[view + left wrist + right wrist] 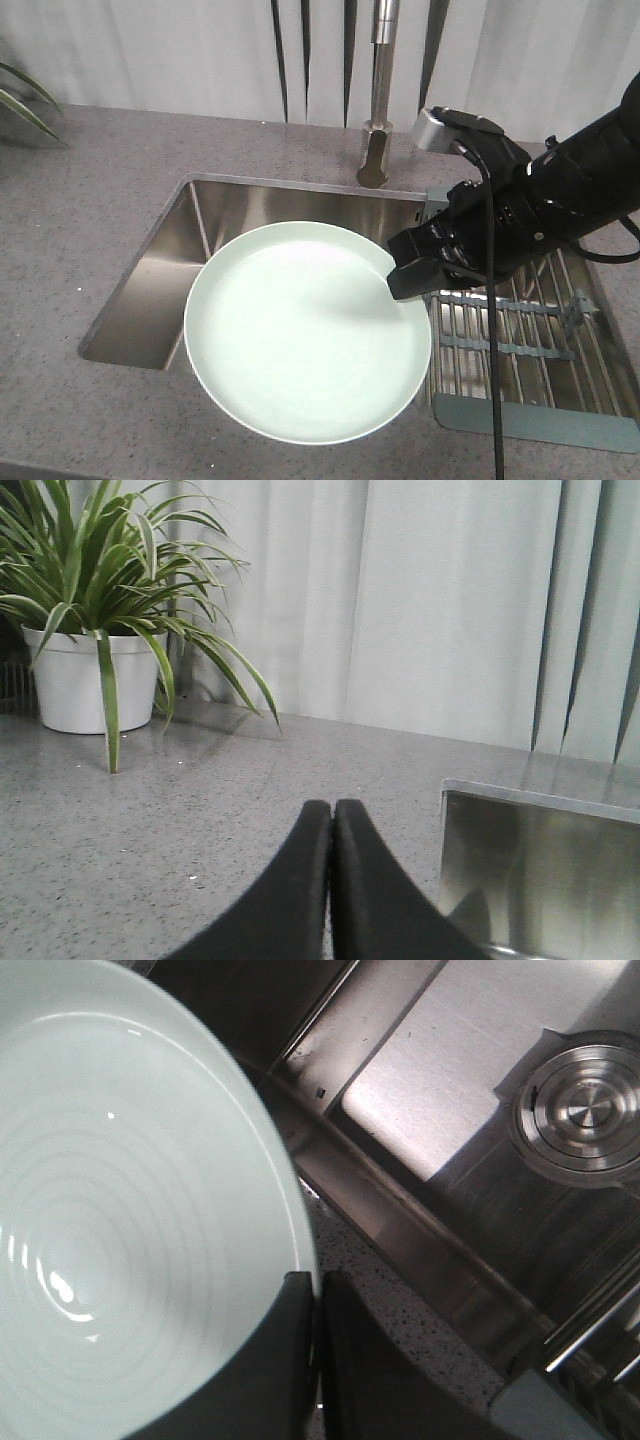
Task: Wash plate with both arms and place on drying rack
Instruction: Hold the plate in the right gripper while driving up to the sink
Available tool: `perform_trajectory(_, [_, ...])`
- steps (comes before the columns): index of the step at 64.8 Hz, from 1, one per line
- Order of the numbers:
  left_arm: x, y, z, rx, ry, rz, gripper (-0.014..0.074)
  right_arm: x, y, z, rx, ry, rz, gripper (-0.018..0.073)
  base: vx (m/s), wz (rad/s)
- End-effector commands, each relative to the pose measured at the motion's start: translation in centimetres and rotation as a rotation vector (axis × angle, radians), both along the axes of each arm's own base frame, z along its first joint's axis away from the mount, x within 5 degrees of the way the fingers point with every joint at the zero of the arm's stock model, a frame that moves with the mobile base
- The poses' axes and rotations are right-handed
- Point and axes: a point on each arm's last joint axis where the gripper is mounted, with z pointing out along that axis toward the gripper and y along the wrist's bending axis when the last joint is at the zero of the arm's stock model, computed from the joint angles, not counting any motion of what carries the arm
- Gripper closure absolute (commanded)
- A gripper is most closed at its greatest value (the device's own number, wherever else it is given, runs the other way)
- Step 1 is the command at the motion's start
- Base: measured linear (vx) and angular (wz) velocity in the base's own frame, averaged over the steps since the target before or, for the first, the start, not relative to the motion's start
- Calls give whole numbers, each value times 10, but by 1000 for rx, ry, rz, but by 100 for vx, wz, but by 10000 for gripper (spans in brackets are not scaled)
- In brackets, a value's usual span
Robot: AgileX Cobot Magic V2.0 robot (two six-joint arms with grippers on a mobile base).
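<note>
The pale mint-green plate (300, 335) hangs tilted over the steel sink (180, 270) and the front counter edge. My right gripper (405, 272) is shut on its right rim; in the right wrist view the plate (130, 1230) fills the left, its rim pinched by that gripper (318, 1290). The drying rack (530, 340) of metal rods lies over the sink's right part, under the right arm. My left gripper (332, 815) is shut with nothing in it, over the grey counter left of the sink; the front view does not show it.
A faucet (380, 100) rises behind the sink. A potted plant (95, 630) in a white pot stands at the counter's back left. The round steel drain (580, 1110) sits in the sink floor. Curtains hang behind the speckled grey counter (80, 200).
</note>
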Motion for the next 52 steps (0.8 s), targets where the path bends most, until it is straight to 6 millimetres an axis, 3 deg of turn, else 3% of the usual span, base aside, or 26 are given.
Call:
perform_trajectory(1, [-4,0,15,0,-115,-2,603,-5,0,22,64,-73,-13,564,5,-19])
perform_trajectory(52, [-4,0,15,0,-115,-2,603,-5,0,22,64,-73,-13,564,5,-15])
